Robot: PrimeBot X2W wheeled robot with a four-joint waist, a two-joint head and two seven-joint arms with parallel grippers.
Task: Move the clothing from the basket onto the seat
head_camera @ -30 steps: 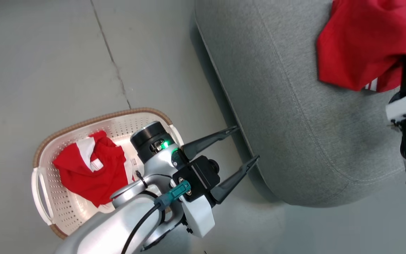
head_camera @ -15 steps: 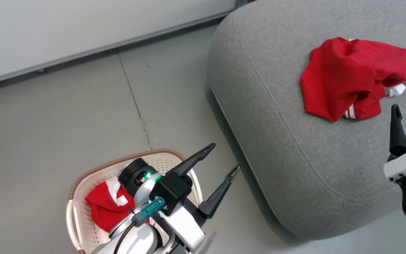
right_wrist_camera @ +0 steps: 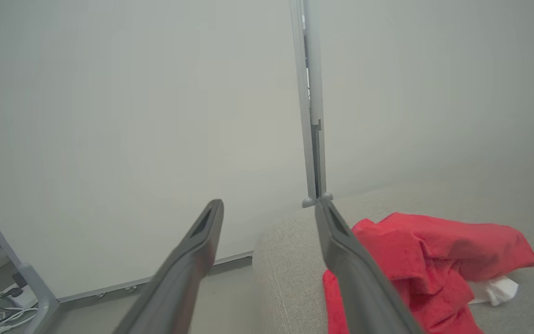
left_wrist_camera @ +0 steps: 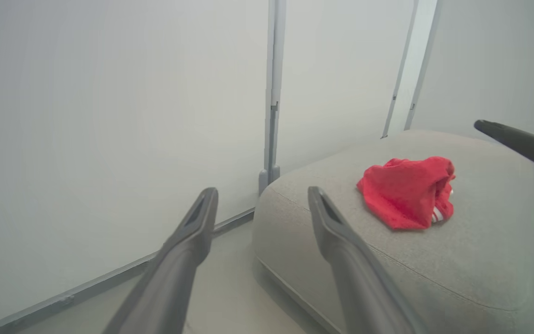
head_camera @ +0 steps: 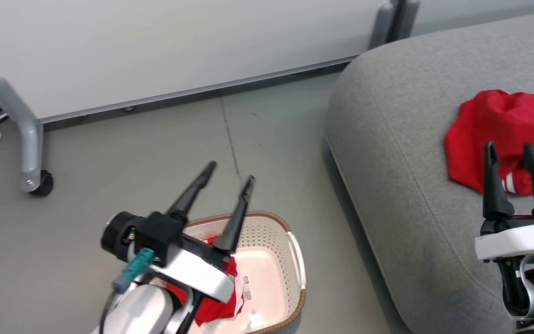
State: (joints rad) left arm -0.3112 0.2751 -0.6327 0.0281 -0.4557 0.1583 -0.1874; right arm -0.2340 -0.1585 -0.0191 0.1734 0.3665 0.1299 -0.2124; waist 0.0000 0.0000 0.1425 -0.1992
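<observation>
One red garment (head_camera: 503, 125) lay crumpled on the grey sofa (head_camera: 387, 139), evidently delivered, the right tool (head_camera: 508, 145) near it with fingers apart and empty, while the second garment (head_camera: 211, 310) waited in the laundry basket (head_camera: 271, 234) under the equally spread left tool (head_camera: 230, 170).

**PrimeBot arms: dark fingers, white shells**

L gripper (head_camera: 230, 170): two long, dark, tapered fingers (head_camera: 193, 188), inner faces hollowed. Black block (head_camera: 160, 230) sits at their base. Black round cap (head_camera: 115, 234) left of block, teal plug (head_camera: 133, 270) just below it, L white shell (head_camera: 197, 273) to its right, silver forearm (head_camera: 135, 308) lower still. R gripper (head_camera: 508, 145), far right of block: same dark fingers, R white shell (head_camera: 517, 239), black joint (head_camera: 512, 287) beneath.
</observation>
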